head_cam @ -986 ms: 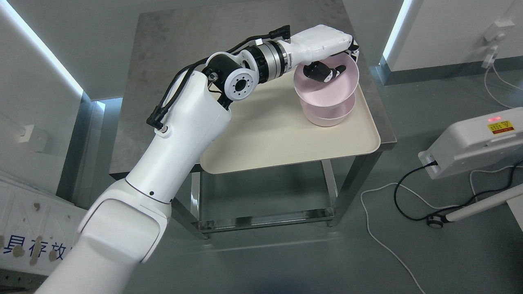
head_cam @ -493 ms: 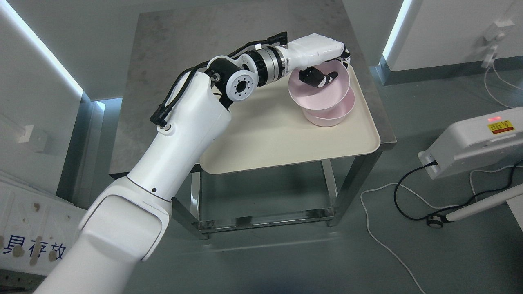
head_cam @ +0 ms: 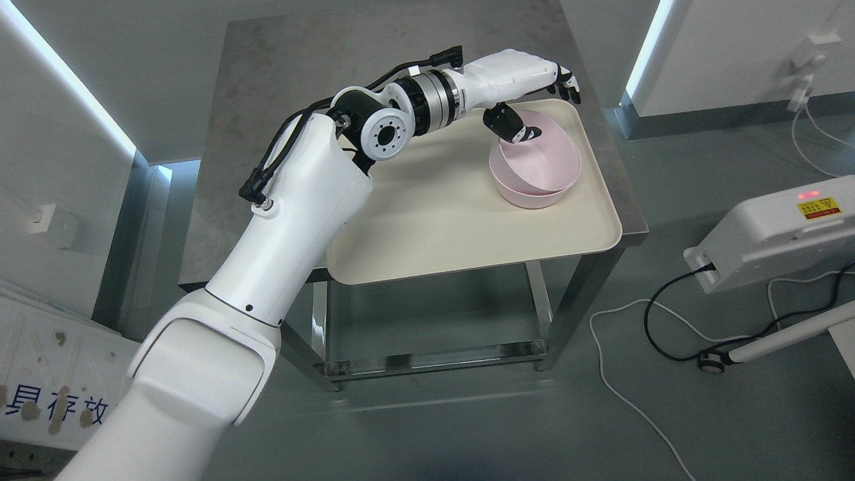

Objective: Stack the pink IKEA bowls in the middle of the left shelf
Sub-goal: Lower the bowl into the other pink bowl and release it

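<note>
Reaching from lower left, the left hand (head_cam: 528, 83) hovers over the nested pink bowls (head_cam: 534, 167), fingers loosely spread, thumb dipping inside the rim. Both bowls sit on the cream tray (head_cam: 461, 227) atop a steel table (head_cam: 280, 80)

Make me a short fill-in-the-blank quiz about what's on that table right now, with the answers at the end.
1. The two nested bowls are ____ in colour.
2. The bowls sit on a cream ____, toward its far right corner.
3. The arm reaching over the bowls is the robot's ____ arm.
4. The left hand has its fingers spread, so the upper bowl is ____ by it.

Answers: pink; tray; left; released
</note>
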### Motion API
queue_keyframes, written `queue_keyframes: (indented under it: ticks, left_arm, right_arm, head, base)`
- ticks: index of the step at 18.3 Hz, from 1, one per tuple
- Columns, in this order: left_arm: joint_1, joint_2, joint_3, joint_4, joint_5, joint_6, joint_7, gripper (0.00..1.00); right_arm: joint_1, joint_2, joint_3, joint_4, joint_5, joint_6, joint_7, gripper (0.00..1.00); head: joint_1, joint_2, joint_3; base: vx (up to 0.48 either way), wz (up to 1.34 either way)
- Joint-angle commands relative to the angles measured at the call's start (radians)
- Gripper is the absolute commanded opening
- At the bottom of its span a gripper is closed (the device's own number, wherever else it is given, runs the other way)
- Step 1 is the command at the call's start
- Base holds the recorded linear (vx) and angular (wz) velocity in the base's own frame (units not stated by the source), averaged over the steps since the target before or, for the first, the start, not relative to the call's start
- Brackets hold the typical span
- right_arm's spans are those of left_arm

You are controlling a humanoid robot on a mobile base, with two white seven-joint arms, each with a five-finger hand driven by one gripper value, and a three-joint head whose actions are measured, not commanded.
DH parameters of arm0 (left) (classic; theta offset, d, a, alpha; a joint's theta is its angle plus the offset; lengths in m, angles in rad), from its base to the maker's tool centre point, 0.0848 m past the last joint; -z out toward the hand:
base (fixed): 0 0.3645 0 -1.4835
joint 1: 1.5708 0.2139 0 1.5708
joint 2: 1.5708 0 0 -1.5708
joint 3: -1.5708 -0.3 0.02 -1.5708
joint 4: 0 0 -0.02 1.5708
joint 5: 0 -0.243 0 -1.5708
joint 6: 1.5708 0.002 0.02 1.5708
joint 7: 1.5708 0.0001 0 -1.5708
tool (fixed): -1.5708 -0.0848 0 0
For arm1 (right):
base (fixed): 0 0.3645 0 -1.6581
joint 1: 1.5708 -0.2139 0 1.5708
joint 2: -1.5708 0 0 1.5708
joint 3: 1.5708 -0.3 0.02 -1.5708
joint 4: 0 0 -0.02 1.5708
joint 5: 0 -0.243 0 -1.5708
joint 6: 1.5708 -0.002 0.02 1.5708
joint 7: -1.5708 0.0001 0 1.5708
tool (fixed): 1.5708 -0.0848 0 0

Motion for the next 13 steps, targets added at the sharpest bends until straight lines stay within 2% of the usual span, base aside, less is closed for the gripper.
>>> queue_keyframes:
  ticks: [1,3,6,9,13]
  left_arm:
    - [0.052,0.016,0.218,-0.117,0.275,-0.024,-0.005,0.51]
    - [0.100,0.016,0.243,-0.161,0.414,-0.044,-0.004,0.51]
    - [0.203,0.016,0.221,-0.273,0.439,-0.099,-0.007,0.53]
    - [0.263,0.016,0.152,-0.283,0.406,-0.093,-0.013,0.53]
    - [0.378,0.016,0.166,-0.281,0.241,-0.066,-0.013,0.59]
  right_arm:
    - [0.000,-0.017,0.000,0.000,0.000,0.000,0.000,1.00]
    - [0.000,-0.017,0.000,0.000,0.000,0.000,0.000,1.00]
    - [0.000,-0.017,0.000,0.000,0.000,0.000,0.000,1.00]
    - [0.000,-0.017,0.000,0.000,0.000,0.000,0.000,1.00]
    - [0.000,-0.017,0.000,0.000,0.000,0.000,0.000,1.00]
  head:
    - [0.0000,0.000,0.000]
    - [0.0000,0.000,0.000]
    - [0.0000,0.000,0.000]
    - [0.0000,0.000,0.000]
    - [0.0000,0.000,0.000]
  base:
    - [0.000,0.00]
    - [0.000,0.00]
    - [0.000,0.00]
    - [0.000,0.00]
    - [0.000,0.00]
